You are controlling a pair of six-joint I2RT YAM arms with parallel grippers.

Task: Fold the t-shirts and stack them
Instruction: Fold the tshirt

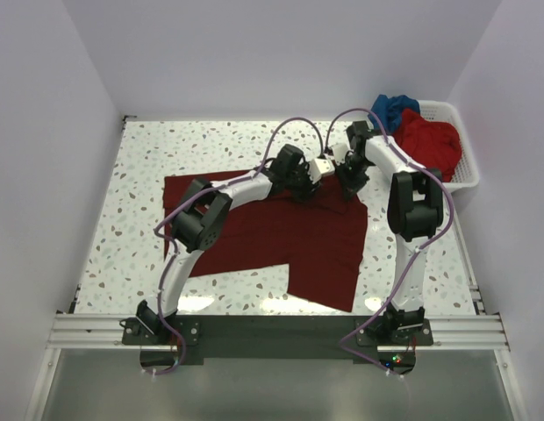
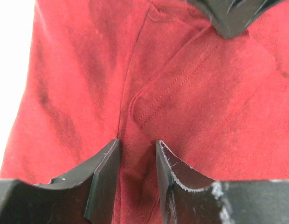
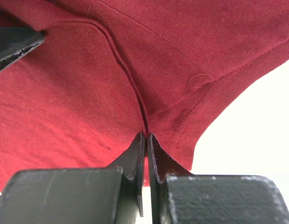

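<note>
- Across the speckled white table (image 1: 158,149), the dark maroon cloth t-shirt (image 1: 281,232) lies mostly flat with an uneven outline. Folding is judged barely begun.
- Right gripper (image 3: 146,136) is clenched on a pinch of its cloth. Left gripper (image 2: 137,144) has its jaws parted over the cloth, with nothing visibly clamped.
- Brighter red t-shirt (image 1: 430,140) and blue t-shirt (image 1: 393,107) sit crumpled in the white slatted plastic basket (image 1: 468,167). Neither is folded and no stack exists.

Your top camera looks down from behind on the whole speckled white table (image 1: 140,167), your wrist cameras sit very close, all three sharing the dark maroon cloth t-shirt (image 1: 281,237).
</note>
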